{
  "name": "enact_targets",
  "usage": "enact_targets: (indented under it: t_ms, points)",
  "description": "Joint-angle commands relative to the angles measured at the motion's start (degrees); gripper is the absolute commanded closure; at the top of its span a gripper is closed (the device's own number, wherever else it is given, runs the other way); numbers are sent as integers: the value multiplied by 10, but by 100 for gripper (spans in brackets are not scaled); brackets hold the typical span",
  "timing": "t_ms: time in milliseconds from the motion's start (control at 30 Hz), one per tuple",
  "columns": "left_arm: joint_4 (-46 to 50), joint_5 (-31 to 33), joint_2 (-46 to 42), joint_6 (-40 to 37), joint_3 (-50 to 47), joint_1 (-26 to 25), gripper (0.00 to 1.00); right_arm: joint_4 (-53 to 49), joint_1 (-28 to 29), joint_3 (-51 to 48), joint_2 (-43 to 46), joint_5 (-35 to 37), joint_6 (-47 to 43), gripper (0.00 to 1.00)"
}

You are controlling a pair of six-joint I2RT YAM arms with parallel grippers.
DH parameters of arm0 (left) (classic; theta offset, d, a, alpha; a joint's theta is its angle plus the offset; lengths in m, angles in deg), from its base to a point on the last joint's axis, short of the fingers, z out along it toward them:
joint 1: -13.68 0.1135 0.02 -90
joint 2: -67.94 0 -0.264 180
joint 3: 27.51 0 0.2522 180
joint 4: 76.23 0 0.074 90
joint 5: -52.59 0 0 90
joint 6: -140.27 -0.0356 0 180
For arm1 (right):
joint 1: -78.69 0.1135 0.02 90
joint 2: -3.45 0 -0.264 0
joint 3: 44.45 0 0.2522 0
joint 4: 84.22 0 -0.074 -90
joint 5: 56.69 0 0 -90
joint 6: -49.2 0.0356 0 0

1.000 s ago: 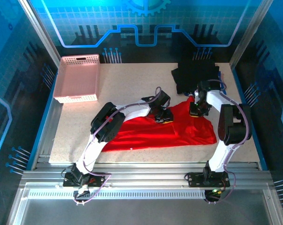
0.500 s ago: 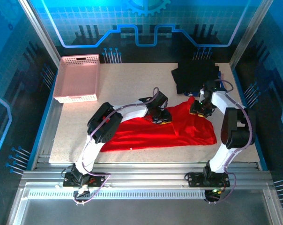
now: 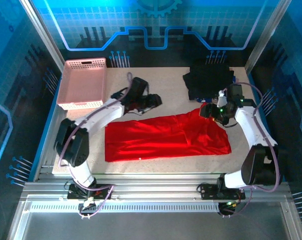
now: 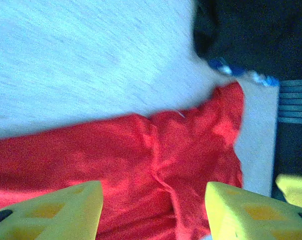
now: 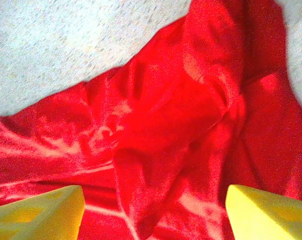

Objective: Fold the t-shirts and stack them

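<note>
Surface (image 3: 141, 80): one bright red cloth t-shirt (image 3: 166, 137), one black folded-shirt pile (image 3: 209, 80), one pink perforated plastic basket (image 3: 81, 105); left tool (image 3: 155, 100), right tool (image 3: 207, 110) both open.

Overhead view. The worktop (image 3: 166, 82) carries three items. The basket (image 3: 85, 85) sits at the upper left of the frame, at the worktop's left edge. The folded shirts (image 3: 208, 80) lie in a pile at the upper right, near the far edge. The spread t-shirt (image 3: 166, 137) lies flat across the centre, below both, its upper right corner reaching up close to the pile. The left pincer (image 3: 155, 101) is above centre, over bare worktop between basket and pile, above the t-shirt's upper edge. The right pincer (image 3: 205, 111) is right of centre, over the t-shirt's upper right corner, just below the pile.
</note>
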Motion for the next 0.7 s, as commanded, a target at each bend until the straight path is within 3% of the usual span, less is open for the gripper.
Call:
enact_targets:
  t_ms: [0, 133, 233, 333, 400, 667]
  points:
    - [97, 57, -42, -46, -40, 29, 42, -41, 24, -18, 38, -26, 2, 22]
    - [95, 56, -88, -50, -99, 70, 42, -49, 47, -39, 22, -12, 25, 26]
    - [83, 48, -88, -56, -131, 84, 49, -24, 60, -52, -24, -3, 53, 47]
    - [61, 35, -65, -66, -152, 90, 70, 23, 67, -56, -81, 9, 86, 70]
    - [48, 23, -38, -63, -167, 96, 76, 39, 78, -38, -130, 15, 95, 73]
    - [76, 58, 7, -32, -252, 115, 83, 10, 166, 109, -308, 94, 135, 79]
